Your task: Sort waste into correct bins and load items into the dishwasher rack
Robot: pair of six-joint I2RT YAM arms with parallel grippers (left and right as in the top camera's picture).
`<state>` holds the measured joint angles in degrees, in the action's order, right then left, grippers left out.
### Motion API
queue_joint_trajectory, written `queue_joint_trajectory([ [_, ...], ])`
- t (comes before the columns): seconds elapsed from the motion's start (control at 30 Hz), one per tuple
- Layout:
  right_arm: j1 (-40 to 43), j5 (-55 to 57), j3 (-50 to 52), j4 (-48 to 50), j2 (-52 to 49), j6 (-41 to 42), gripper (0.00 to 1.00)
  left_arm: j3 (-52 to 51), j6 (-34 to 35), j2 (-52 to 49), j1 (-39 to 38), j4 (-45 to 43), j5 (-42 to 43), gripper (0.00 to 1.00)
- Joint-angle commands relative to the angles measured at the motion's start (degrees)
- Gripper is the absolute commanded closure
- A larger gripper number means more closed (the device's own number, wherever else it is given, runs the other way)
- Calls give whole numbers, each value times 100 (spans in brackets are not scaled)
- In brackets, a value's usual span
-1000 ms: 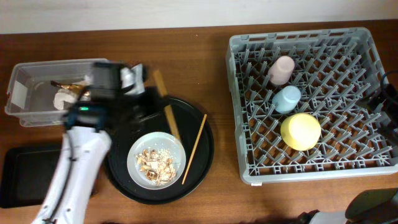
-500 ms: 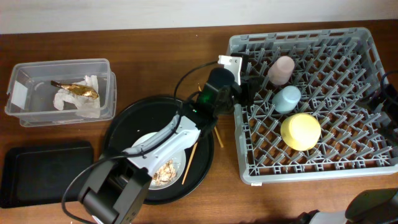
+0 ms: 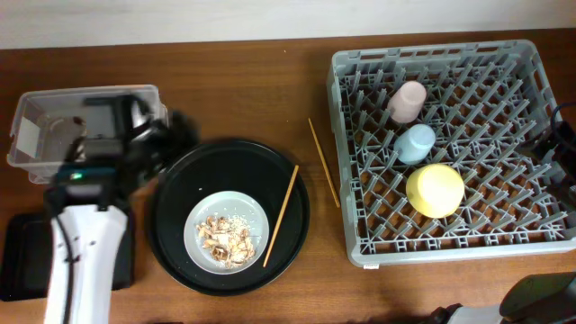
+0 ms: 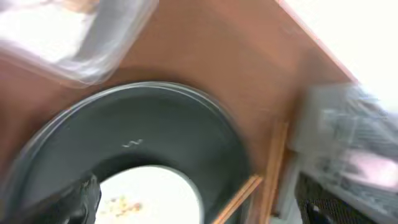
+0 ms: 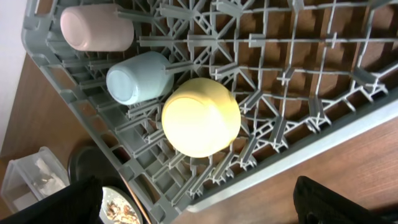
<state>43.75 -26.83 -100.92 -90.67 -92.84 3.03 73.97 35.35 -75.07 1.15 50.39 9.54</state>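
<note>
Plate of scraps sits in the round black tray; one chopstick leans over its rim, the second chopstick lies on the surface beside the rack. Both look light, stiff, apt to roll: pinch mid-length. Left jaws and right jaws gape, empty

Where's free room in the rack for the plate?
In the dishwasher rack, the whole right half, right of the pink cup, blue cup and yellow bowl, is bare pegs. The far-left column beside them is open too. That cup-and-bowl line is crowded.
</note>
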Motion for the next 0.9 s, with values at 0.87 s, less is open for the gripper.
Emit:
queue_joint_trajectory([
  [0.87,-7007,2627,-103,3189,-1982,-181,30,-33,-66,153,1692,1377,-1106,1],
])
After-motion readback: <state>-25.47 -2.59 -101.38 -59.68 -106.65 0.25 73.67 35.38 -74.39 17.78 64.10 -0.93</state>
